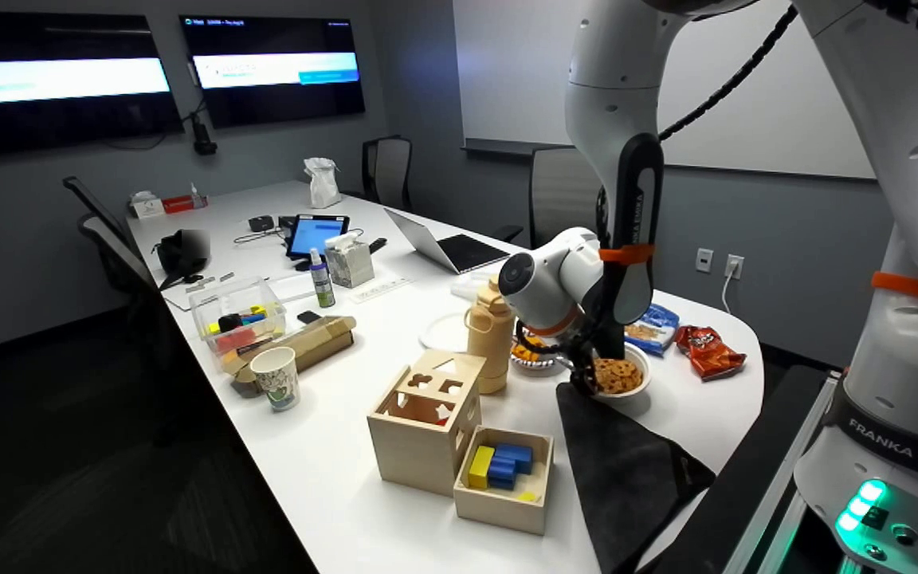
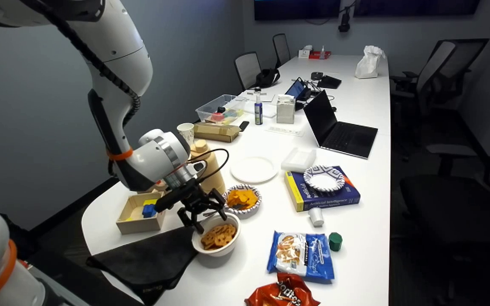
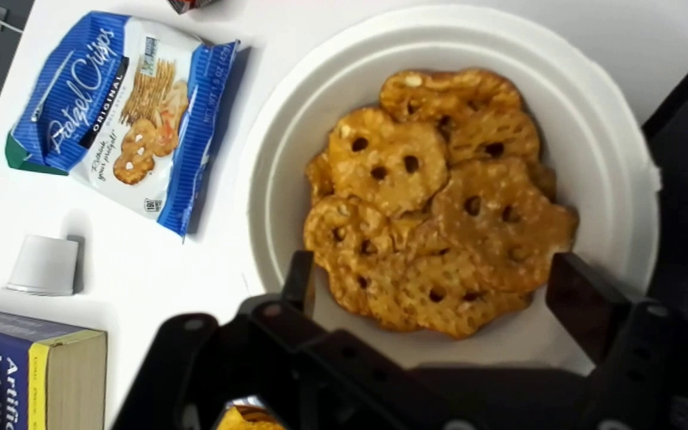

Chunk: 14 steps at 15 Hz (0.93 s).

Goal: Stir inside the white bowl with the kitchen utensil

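White bowl (image 3: 595, 155): upright on the table (image 2: 249, 263), just beside the black cloth (image 2: 151, 255).
Pretzel crisps (image 3: 389, 161): piled in that bowl, plain in my wrist view.
Gripper (image 3: 433, 278): I have its fingers (image 3: 583, 304) spread wide over that bowl's edge; whether they touch it I cannot tell.
Patterned bowl (image 2: 257, 202): near the white one, orange chips (image 2: 241, 199) inside.
Blue snack bag (image 2: 304, 255): on the table, apart from both bowls.
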Tool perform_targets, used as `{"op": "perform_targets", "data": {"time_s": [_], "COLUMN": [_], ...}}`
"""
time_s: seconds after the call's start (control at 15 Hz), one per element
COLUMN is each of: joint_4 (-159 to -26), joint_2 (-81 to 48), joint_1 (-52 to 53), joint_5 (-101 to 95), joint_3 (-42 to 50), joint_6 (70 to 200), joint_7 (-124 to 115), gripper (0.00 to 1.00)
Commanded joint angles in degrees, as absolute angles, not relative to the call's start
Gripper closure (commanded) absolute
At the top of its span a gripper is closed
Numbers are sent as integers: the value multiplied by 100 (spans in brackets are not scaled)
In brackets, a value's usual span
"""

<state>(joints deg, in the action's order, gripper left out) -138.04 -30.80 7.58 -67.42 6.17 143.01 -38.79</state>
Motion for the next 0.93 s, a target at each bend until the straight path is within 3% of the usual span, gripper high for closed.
{"op": "perform_targets", "data": {"time_s": [0.0,0.87], "joint_4": [-14008,-14221], "joint_2": [-2844,-2259], "joint_1": [674,603], "joint_5": [-6995,-6659], "joint_3": [501,216], "joint_6": [14355,13964], "joint_7": [-4273,-4552], "gripper": [0,0]}}
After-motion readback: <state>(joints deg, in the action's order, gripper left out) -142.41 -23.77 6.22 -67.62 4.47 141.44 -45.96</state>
